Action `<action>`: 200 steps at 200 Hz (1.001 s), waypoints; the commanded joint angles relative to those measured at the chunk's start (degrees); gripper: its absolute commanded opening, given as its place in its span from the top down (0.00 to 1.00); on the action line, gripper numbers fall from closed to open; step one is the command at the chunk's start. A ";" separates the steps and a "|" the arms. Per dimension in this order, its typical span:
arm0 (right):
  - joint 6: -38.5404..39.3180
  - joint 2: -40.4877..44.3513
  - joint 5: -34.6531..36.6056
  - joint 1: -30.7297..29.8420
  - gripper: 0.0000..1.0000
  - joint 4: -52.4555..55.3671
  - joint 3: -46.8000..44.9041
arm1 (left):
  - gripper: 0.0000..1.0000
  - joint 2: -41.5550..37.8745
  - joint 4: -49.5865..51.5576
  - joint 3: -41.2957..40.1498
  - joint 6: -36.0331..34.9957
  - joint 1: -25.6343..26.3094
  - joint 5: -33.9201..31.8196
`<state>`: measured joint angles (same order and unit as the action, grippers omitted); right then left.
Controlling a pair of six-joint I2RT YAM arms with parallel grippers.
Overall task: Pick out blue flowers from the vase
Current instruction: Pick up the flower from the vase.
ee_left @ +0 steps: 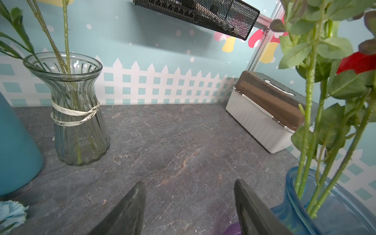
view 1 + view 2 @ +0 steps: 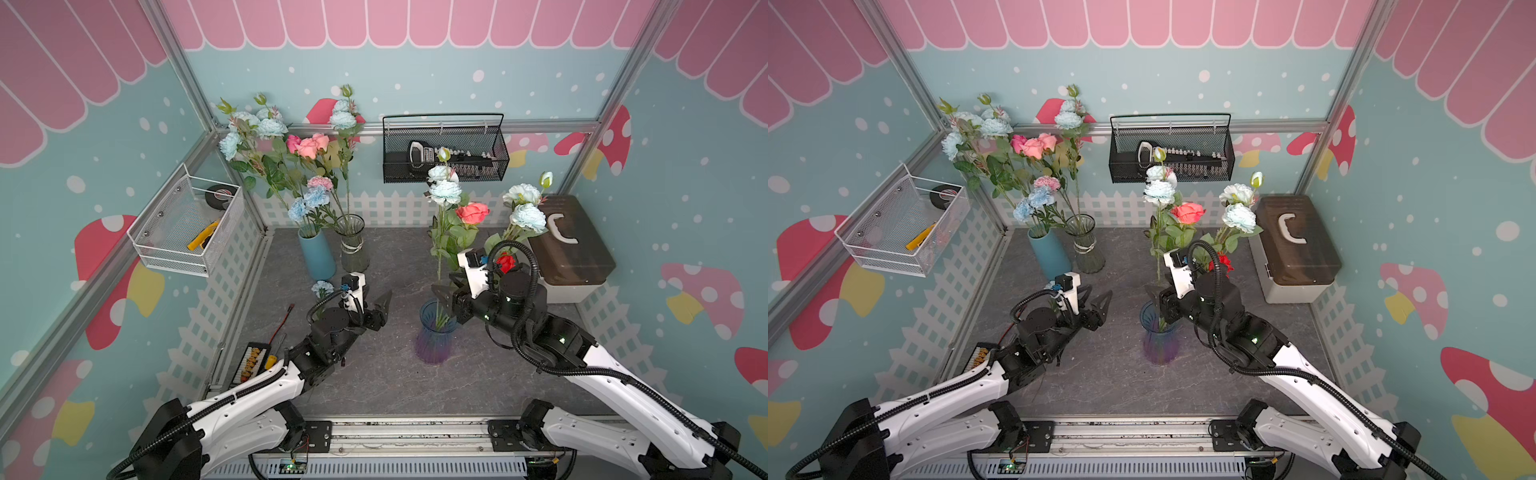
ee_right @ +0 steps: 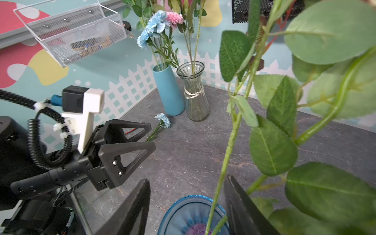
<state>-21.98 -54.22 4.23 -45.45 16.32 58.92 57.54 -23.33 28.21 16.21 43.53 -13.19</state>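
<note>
Blue flower stem [image 3: 229, 146] inside right pincer [image 3: 187, 178], contact unclear.

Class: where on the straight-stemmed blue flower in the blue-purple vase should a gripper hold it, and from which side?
Probably its bare stem just above the vase rim, jaws level, from the near side: it stands almost upright there, and leaves crowd higher.

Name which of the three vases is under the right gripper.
The translucent blue-to-purple glass vase: the right gripper hangs over its rim, a green stem between its jaws. The opaque blue vase and clear ribbon-tied glass vase stand far back.
</note>
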 commanded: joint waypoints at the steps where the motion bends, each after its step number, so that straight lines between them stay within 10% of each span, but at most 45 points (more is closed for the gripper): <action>1: -1.49 0.05 5.26 -0.66 0.44 -3.14 -0.84 | 0.31 -1.04 -3.50 -0.95 -1.09 -0.20 1.95; 200: -2.28 -8.98 19.93 -4.22 0.62 -3.41 0.43 | 0.30 0.29 -6.99 -1.76 -0.39 0.18 7.20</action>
<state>-23.33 -62.61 22.61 -48.84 13.61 58.57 57.87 -28.14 27.11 16.05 43.55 -6.96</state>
